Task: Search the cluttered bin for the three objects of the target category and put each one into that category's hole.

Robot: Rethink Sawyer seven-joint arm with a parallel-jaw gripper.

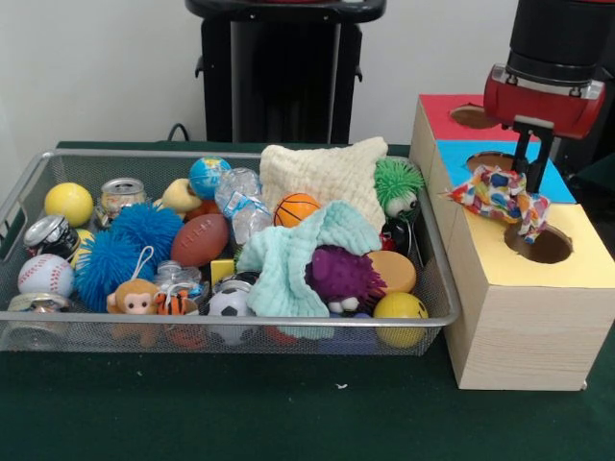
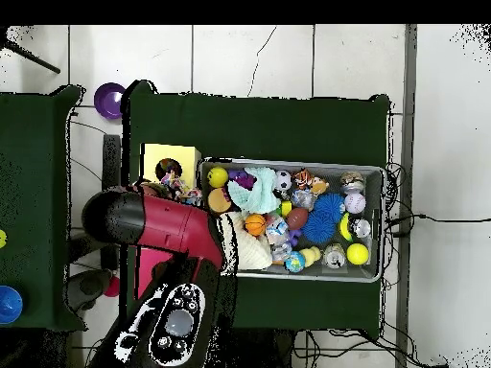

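Note:
The bin point(image 1: 231, 323) is a wide silver wire-mesh basket full of toys; it also shows in the overhead view point(image 2: 288, 163). To its right stands a wooden box with a red point(image 1: 444, 108), a blue point(image 1: 461, 152) and a yellow point(image 1: 577, 240) top section, each with a round hole. My gripper point(image 1: 531, 190) is shut on a colourful patterned cloth point(image 1: 495, 192). The cloth hangs just above the yellow hole point(image 1: 544, 244), partly over the blue section. In the overhead view my red arm point(image 2: 163, 222) hides the gripper; a bit of the cloth point(image 2: 175, 182) shows by the yellow section point(image 2: 153, 153).
In the bin lie a cream cloth point(image 1: 327, 173), a mint cloth point(image 1: 293, 259), a purple fuzzy toy point(image 1: 341, 274), a green fuzzy toy point(image 1: 397, 182), blue spiky balls point(image 1: 144, 229), several balls, cans and plastic bottles. The robot's black pedestal point(image 1: 283, 72) stands behind.

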